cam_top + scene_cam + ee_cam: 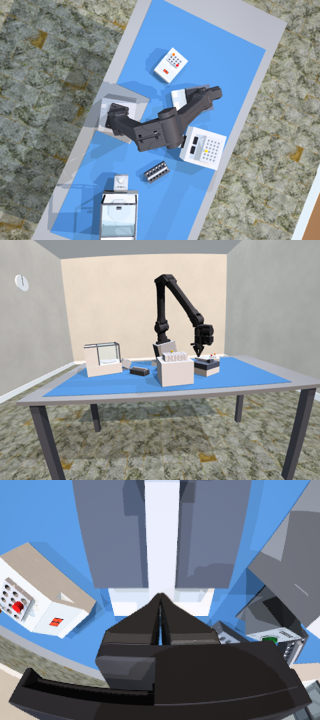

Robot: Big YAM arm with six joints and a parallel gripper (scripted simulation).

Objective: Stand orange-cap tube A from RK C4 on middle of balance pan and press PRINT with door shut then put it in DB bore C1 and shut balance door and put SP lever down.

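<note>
Inside the dry block (169, 77) (217, 359) (65, 580) sit 2 capped tubes (177, 65) (211, 355) (18, 607).

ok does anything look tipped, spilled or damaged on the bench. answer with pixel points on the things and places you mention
No, nothing stands out: the dry block (160, 67) (216, 359) (45, 614), magnet block (156, 172) (139, 371) (292, 653) and balance (118, 222) (103, 371) look upright and whole, with no spill visible, though the arm (148, 136) (160, 302) hides some spots.

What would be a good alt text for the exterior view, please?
A black robot arm points its closed, empty gripper down above a dark-topped station on a blue bench mat. To the left stand a white block station, a low black rack and a glass-sided balance.
</note>
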